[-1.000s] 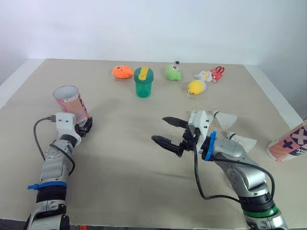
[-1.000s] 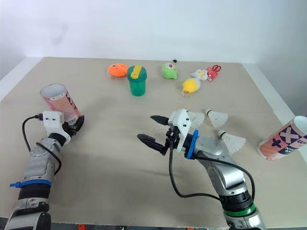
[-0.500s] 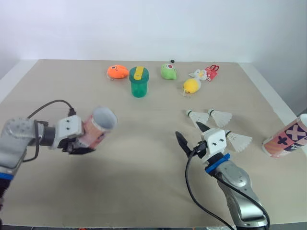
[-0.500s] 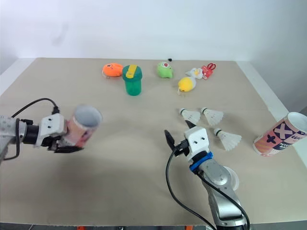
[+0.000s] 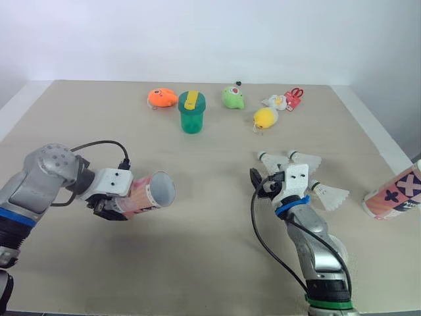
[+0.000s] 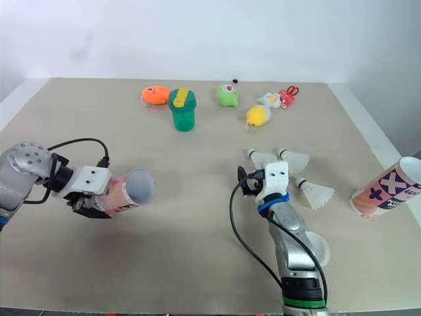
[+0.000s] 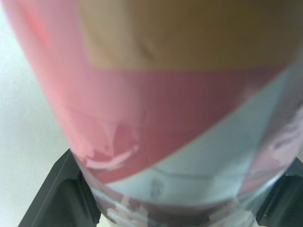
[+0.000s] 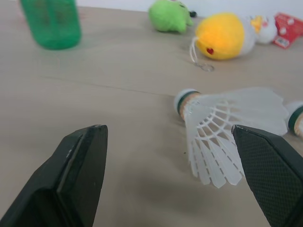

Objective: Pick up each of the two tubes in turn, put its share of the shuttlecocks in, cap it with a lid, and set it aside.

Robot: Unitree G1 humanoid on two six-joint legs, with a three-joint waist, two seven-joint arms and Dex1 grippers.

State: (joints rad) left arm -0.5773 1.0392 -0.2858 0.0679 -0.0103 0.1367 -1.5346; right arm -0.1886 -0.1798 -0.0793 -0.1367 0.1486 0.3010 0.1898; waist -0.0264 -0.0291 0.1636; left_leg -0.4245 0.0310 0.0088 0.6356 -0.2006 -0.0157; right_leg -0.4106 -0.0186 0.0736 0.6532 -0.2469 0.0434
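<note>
My left gripper (image 5: 110,199) is shut on a pink and white tube (image 5: 146,193), held lying level above the table with its open mouth facing right. From the left wrist the tube (image 7: 165,109) sits close up between the black fingers (image 7: 66,194). My right gripper (image 5: 261,183) is open just left of three white shuttlecocks (image 5: 271,158) (image 5: 304,158) (image 5: 332,195). One shuttlecock (image 8: 222,132) lies just ahead, between the fingers (image 8: 85,165). A second pink tube (image 6: 385,193) stands at the table's right edge. A pale round lid (image 6: 317,247) lies under my right forearm.
Along the far side stand a green lidded cup (image 5: 192,113), an orange toy (image 5: 163,98), a green toy (image 5: 233,97), a yellow toy (image 5: 266,118) and a small white toy with red scissors (image 5: 289,101). The table's right edge runs close to the second tube.
My left gripper has lifted the tube off the table's left side, tipped it level and brought it toward the middle. My right gripper has swung right, up to the shuttlecocks.
</note>
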